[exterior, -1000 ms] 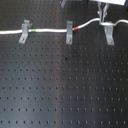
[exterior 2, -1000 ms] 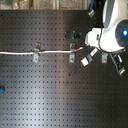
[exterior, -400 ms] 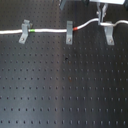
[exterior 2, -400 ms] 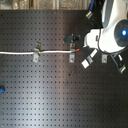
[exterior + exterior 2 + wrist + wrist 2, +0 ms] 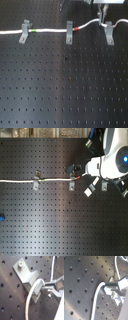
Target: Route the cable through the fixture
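- Cable [image 5: 50,31], first exterior view: the white cord runs from the first exterior view's left through the left clip [image 5: 24,31], with the green band [image 5: 33,30] just beyond it, then through the narrow upright clip [image 5: 69,32], with the red band [image 5: 76,29] beside that. Both passes look complete.
- Same view: past the red band the cord rises in a hump and drops to the fixture [image 5: 109,33], where the gripper [image 5: 105,16] hangs directly above. The cord appears to lie at the hooked top; whether it is seated under the hook cannot be told here.
- Second exterior view: the cable [image 5: 20,180] lies straight across two clips; the third clip is visible just below the gripper.
- First wrist view: the cable [image 5: 31,296] arcs over the bare table and into the gripper [image 5: 47,287], whose fingers are closed on the cord just beside the clip. The cord touches the hook's edge and does not look fully in the slot.
- Second wrist view: the gripper [image 5: 110,289] pinches the cable [image 5: 97,293]; the fixture is visible.
- Judgement: two clips done; the last seating and release remain.
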Robot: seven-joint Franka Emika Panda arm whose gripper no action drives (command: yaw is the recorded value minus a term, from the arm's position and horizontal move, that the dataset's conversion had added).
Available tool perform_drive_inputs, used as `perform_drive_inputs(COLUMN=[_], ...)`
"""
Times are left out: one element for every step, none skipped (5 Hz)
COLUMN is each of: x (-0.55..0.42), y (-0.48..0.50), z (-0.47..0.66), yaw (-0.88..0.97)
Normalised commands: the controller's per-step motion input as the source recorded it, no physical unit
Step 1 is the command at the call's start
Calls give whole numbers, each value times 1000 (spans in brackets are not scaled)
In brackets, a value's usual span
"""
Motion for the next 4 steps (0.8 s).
perform_drive_inputs(x=[-6, 82, 112, 123], y=[158, 112, 87, 96], z=[129, -37, -52, -2], yaw=[-503, -617, -680, -637])
